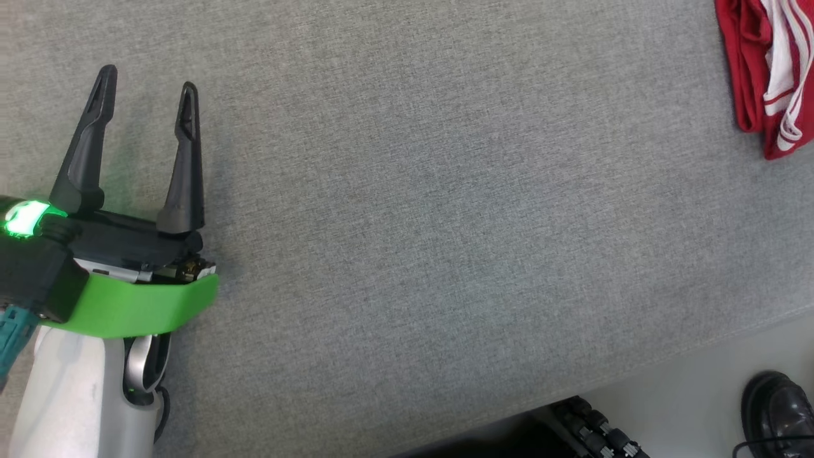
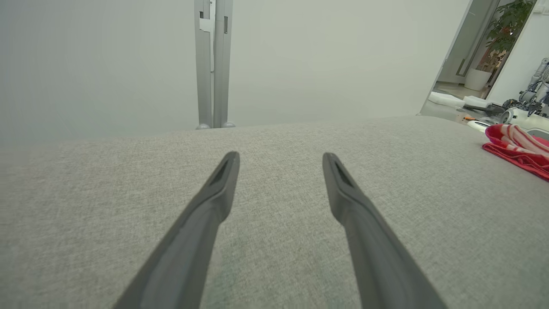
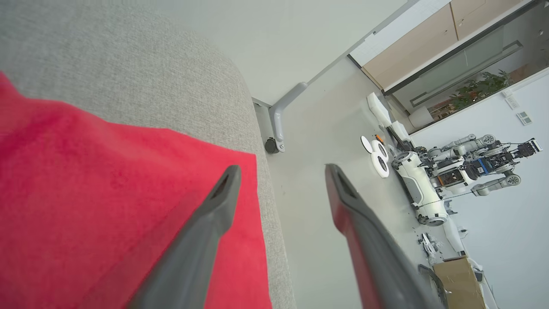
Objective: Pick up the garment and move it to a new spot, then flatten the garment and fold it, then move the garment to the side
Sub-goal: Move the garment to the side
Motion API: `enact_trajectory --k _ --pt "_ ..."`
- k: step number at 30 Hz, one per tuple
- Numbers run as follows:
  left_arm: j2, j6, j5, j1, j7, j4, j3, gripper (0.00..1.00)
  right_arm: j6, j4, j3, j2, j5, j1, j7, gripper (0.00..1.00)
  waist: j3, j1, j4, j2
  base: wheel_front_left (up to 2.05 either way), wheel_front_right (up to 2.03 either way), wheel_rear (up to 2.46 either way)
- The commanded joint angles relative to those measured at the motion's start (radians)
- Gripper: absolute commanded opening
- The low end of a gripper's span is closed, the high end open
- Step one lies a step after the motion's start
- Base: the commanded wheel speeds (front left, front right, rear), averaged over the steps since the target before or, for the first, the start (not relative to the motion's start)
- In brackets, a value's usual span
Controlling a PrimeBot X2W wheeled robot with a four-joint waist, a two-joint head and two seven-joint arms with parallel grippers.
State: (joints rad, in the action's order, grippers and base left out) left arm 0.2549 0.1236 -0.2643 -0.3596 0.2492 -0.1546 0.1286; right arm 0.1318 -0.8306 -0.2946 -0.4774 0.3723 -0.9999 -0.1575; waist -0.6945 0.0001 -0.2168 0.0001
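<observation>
Left gripper (image 1: 146, 81) jaws wide apart, holding nothing, over left part of grey table (image 1: 413, 191). Garment (image 1: 760, 70), red with white stripes, lies folded at table's far right edge, well apart from left gripper. Right gripper (image 3: 283, 169) jaws apart, not gripping: one finger over the red cloth, the other out past table edge above floor. Black shoe (image 1: 779, 404) on floor by table's near edge

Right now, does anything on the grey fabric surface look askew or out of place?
The red garment with white stripes lies folded at the right side of the grey fabric surface, one corner close to its rounded edge. Nothing else stands out.
</observation>
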Motion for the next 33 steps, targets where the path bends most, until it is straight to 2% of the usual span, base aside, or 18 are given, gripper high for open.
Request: enact_trajectory --k 1,6,10,12,17,22,29,33 --pt "-0.006 -0.003 -0.015 0.005 0.008 0.01 -0.001 1.0 -0.002 0.009 -0.011 0.006 0.017 0.007 -0.023 1.0 0.018 -0.0001 0.017 -0.0001 0.0 0.0 0.0" --pt "-0.042 -0.006 -0.022 0.01 0.015 0.061 -0.006 1.0 -0.002 -0.008 -0.034 0.03 -0.001 0.033 -0.09 1.0 0.081 -0.0001 0.053 -0.0001 0.0 0.0 0.0" --pt "-0.082 -0.003 -0.033 0.023 0.016 0.115 -0.018 1.0 -0.002 0.036 -0.087 0.106 -0.126 0.088 -0.108 1.0 0.162 -0.0001 0.089 -0.0001 0.0 0.0 0.0" --pt "-0.101 -0.001 -0.025 0.034 0.016 0.135 -0.033 1.0 -0.002 0.114 -0.107 0.157 -0.219 0.137 -0.108 1.0 0.209 -0.0001 0.108 -0.0001 0.0 0.0 0.0" --pt "-0.157 0.004 -0.01 0.087 0.016 0.169 -0.082 1.0 -0.002 0.359 -0.068 0.237 -0.395 0.354 -0.108 1.0 0.324 -0.0001 0.165 -0.0001 0.0 0.0 0.0" --pt "-0.185 0.007 -0.012 0.147 0.016 0.226 -0.123 1.0 -0.002 0.513 -0.01 0.326 -0.505 0.545 -0.098 1.0 0.424 -0.0001 0.196 -0.0001 0.0 0.0 0.0" --pt "-0.198 0.008 -0.007 0.197 0.016 0.318 -0.134 1.0 -0.002 0.577 0.101 0.38 -0.534 0.712 -0.052 1.0 0.536 -0.0001 0.238 -0.0001 0.0 0.0 0.0" --pt "-0.202 0.008 -0.017 0.219 0.016 0.369 -0.137 1.0 -0.002 0.574 0.123 0.4 -0.553 0.766 -0.054 1.0 0.584 -0.0001 0.249 -0.0001 0.0 0.0 0.0"
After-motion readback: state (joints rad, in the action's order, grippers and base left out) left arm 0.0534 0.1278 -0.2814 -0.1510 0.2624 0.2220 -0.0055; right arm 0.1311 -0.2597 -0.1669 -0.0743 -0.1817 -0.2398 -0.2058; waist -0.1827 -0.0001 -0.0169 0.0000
